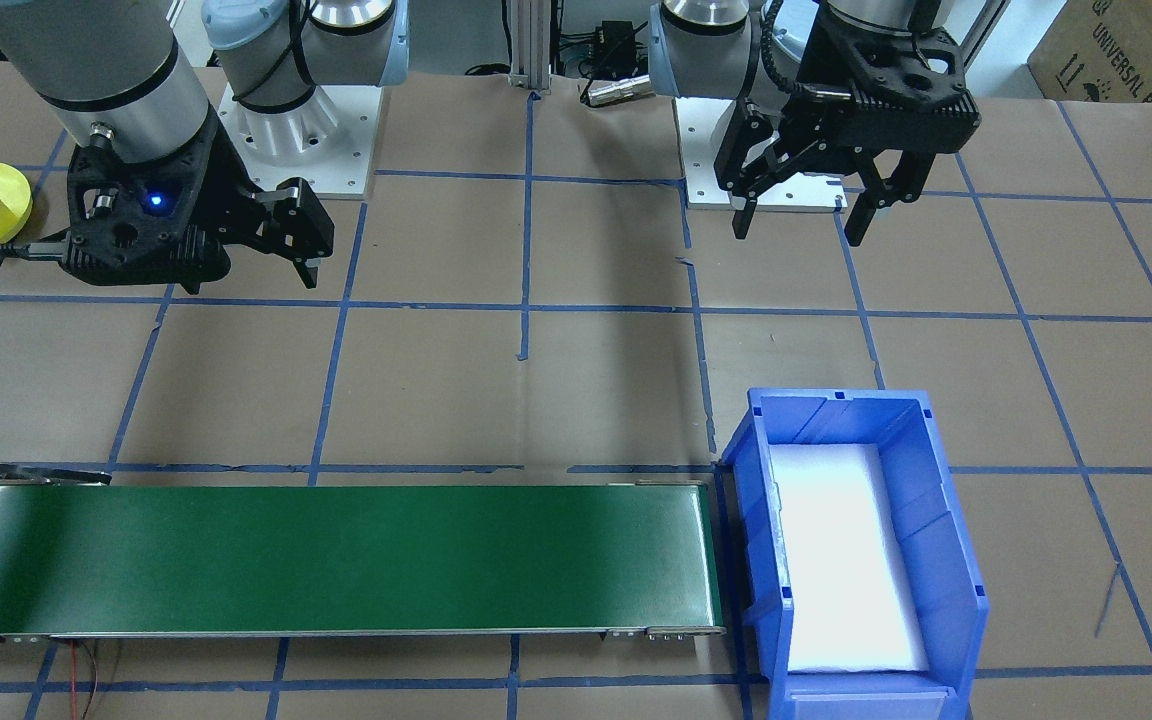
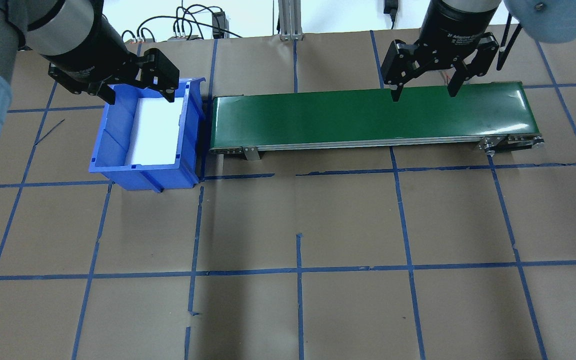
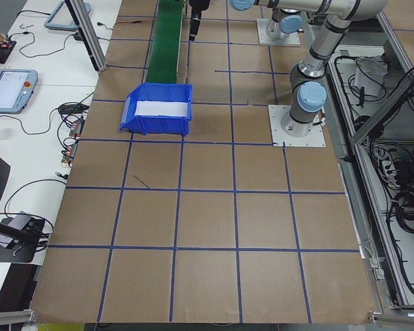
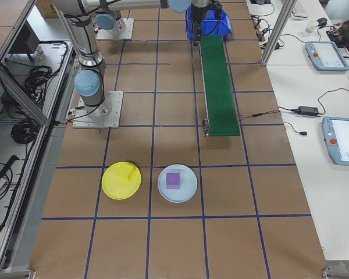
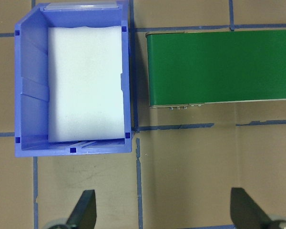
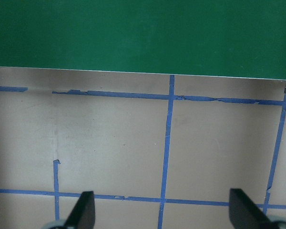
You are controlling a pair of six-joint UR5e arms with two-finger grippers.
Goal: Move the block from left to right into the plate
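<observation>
Exterior right view shows the yellow block [image 4: 126, 172] already in the yellow plate [image 4: 121, 181] near the counter's right end, nearer the right gripper [image 2: 423, 89], both grippers' jaws wide, empty, left gripper [image 2: 140, 87] over the table beside the blue bin [image 2: 146, 133].

Yellow block [image 4: 125, 172] lies inside round yellow plate [image 4: 111, 187] – on brown table.

Two plates [image 4: 121, 180] [image 4: 177, 183], two blocks [image 4: 125, 172] [image 4: 173, 180]

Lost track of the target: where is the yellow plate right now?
The yellow plate lies at the table's end on the robot's right in the exterior right view, beside the pale blue plate, with a yellow block on it.
</observation>
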